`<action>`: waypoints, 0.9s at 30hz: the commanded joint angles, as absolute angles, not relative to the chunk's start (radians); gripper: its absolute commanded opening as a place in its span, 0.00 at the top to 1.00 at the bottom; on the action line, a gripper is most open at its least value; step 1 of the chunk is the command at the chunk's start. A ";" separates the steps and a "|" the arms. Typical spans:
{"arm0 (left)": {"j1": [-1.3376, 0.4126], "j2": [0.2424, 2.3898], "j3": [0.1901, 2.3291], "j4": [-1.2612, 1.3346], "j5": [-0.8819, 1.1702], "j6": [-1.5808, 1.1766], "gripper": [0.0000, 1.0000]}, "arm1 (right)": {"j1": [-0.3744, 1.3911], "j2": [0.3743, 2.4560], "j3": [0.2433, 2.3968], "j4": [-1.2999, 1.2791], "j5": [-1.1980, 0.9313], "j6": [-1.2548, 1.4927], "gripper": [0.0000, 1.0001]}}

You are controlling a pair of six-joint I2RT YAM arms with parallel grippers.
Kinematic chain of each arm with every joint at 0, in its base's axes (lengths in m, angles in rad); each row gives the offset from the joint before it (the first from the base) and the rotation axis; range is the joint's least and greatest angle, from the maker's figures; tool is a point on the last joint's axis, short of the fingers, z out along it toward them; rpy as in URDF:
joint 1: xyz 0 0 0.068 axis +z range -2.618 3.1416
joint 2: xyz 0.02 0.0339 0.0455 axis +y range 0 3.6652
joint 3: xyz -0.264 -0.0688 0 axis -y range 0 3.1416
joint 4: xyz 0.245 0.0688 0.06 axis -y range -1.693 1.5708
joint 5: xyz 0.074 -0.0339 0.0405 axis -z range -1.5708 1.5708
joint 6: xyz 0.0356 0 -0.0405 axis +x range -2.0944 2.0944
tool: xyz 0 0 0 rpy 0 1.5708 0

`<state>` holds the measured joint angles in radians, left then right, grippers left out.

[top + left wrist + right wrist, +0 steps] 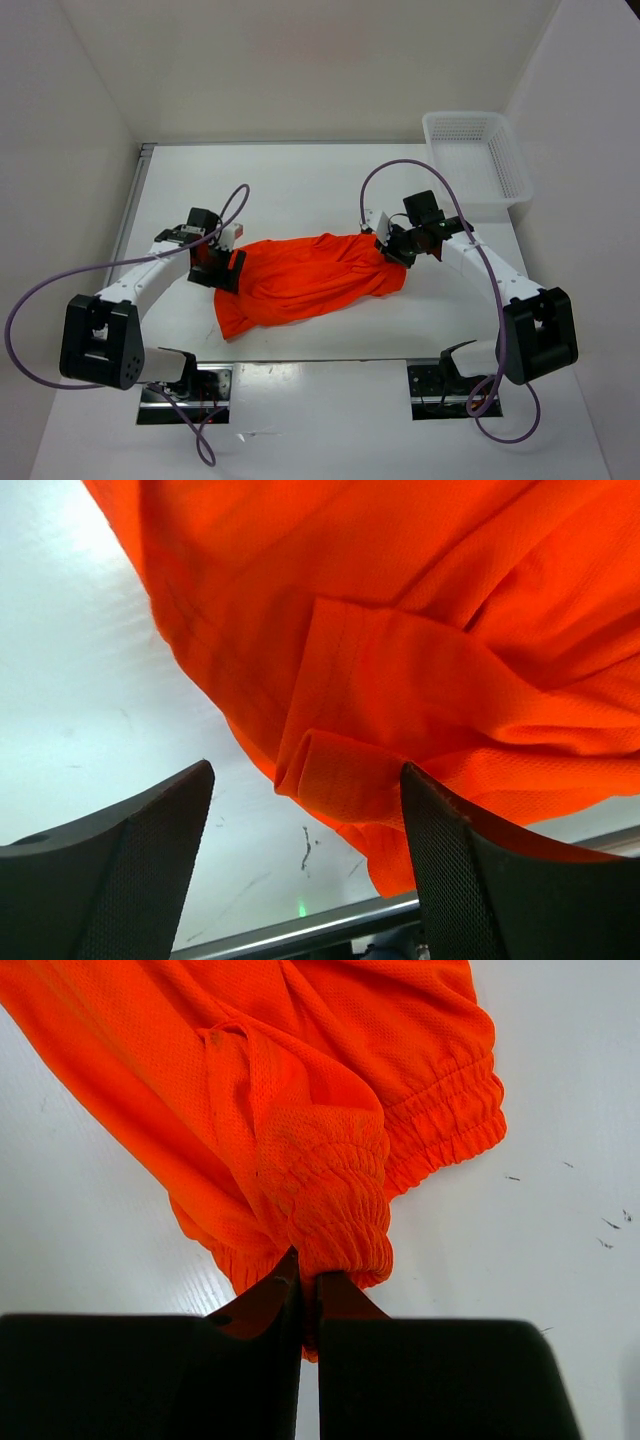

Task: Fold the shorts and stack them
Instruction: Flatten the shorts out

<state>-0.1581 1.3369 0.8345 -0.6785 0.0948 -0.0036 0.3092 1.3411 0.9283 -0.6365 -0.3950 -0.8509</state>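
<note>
The orange shorts [310,278] lie bunched across the middle of the white table, stretched between the two arms. My right gripper [393,247] is shut on the gathered elastic waistband [335,1225] at the shorts' right end. My left gripper [222,270] is open at the shorts' left end; a folded hem edge [335,775] hangs between its black fingers [455,865], just above the table, not clamped. No drawstring shows.
A white plastic basket [478,155] stands at the table's far right corner. The table's metal front edge [300,930] runs close under the left gripper. White walls enclose the table on the back and sides.
</note>
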 commanded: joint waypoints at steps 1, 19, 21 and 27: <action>-0.160 1.344 0.821 -0.736 0.136 0.000 0.18 | 0.311 1.333 0.927 -0.621 -0.370 -0.882 0.94; -0.160 1.439 0.893 -0.833 0.374 0.000 1.00 | 0.311 1.333 0.954 -0.557 -0.350 -0.826 0.99; -0.160 1.439 0.942 -0.793 0.329 0.000 1.00 | 0.311 1.362 1.030 -0.497 -0.360 -0.711 1.00; -0.009 1.608 1.619 -0.649 0.138 0.000 1.00 | 0.311 1.547 1.532 -0.266 -0.275 -0.370 1.00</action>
